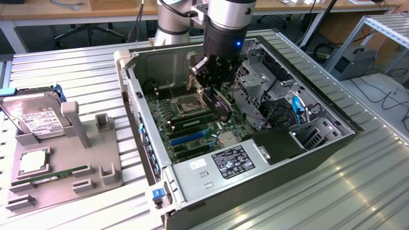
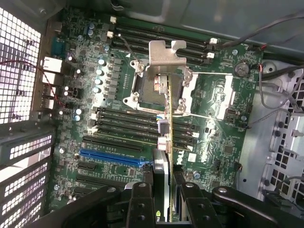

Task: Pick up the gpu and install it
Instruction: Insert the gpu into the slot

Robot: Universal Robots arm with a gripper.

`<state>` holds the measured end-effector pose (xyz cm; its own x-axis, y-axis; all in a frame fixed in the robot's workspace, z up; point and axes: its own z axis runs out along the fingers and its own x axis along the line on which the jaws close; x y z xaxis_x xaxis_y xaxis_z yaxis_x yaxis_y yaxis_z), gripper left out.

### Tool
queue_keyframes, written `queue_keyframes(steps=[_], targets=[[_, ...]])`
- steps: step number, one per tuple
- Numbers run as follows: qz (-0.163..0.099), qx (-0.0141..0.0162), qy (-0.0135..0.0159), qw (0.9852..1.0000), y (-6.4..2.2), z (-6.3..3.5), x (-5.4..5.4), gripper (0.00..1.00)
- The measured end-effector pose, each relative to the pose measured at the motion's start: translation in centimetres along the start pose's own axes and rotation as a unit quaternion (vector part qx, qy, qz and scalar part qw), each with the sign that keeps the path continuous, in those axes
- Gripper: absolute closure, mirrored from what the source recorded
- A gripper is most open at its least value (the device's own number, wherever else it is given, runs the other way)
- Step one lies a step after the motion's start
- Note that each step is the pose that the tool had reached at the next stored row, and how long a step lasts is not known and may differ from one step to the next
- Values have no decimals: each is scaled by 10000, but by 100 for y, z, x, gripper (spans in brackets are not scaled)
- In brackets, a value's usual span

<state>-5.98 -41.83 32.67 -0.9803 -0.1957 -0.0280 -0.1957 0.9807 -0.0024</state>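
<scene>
The tool point(image 2: 164, 204) is half closed, clenched on the gpu point(image 2: 167, 118). The card hangs edge-down beneath it inside the open computer case point(image 1: 300, 158), over the motherboard point(image 2: 213, 109), with its silver bracket point(image 2: 166, 57) farthest from the tool.

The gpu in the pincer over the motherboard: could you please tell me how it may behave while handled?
The gpu is a thin flat board, so probably stiff and light. Pinched across its faces by the pincer, it might pivot if bumped. Its metal bracket sits at the end away from the grip, possibly weighting that end.
</scene>
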Motion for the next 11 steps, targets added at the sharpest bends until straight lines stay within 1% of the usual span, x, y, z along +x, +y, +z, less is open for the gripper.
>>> queue_keyframes(steps=[11], targets=[[-294,-8,-1,9996,0,0,0,73]])
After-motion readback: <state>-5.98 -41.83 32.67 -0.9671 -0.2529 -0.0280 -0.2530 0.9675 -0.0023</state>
